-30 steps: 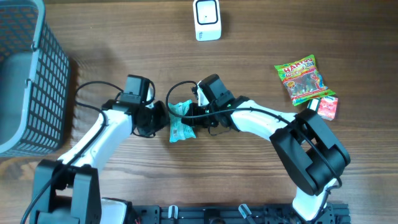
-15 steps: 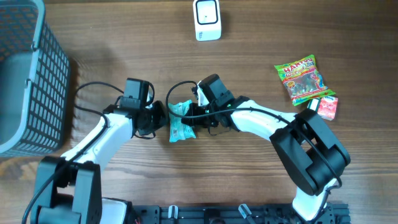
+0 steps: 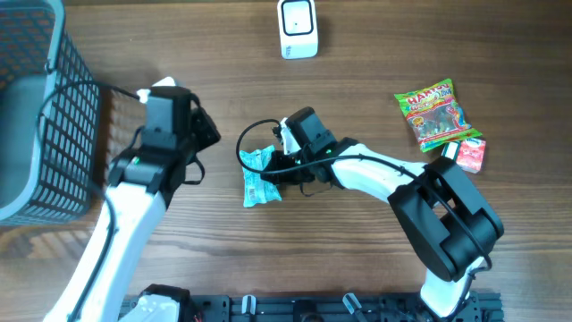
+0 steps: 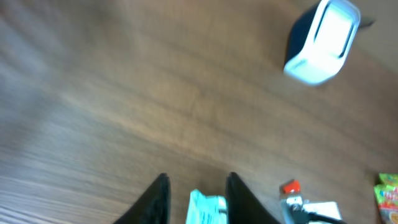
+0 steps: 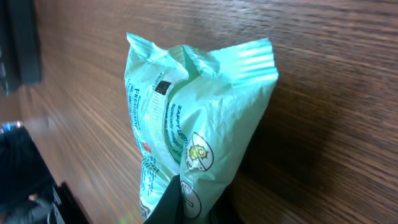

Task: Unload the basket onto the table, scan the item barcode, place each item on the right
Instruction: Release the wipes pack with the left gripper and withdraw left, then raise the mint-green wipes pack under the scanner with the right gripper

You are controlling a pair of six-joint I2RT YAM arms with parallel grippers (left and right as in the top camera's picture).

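Observation:
The item is a mint-green wet-wipes packet [image 3: 257, 177] lying on the wooden table just left of centre. My right gripper [image 3: 275, 168] is shut on its right end; in the right wrist view the packet [image 5: 199, 118] fills the frame with the dark fingers pinching its lower end at the gripper [image 5: 200, 200]. My left gripper [image 3: 202, 136] sits apart from the packet, up and to the left, near the basket. In the left wrist view the left gripper [image 4: 196, 178] is open, and the packet [image 4: 208, 210] shows in the distance between its fingers. The white barcode scanner [image 3: 298, 27] stands at the table's far edge.
A grey mesh basket [image 3: 36, 116] occupies the left side. A colourful candy bag [image 3: 435, 114] and a small red and white box [image 3: 470, 154] lie at the right. The scanner [image 4: 323, 40] also shows at the top right of the left wrist view.
The left gripper has let go of the packet, opened, and pulled back up and left toward the basket. The right gripper still holds the packet in the same spot.

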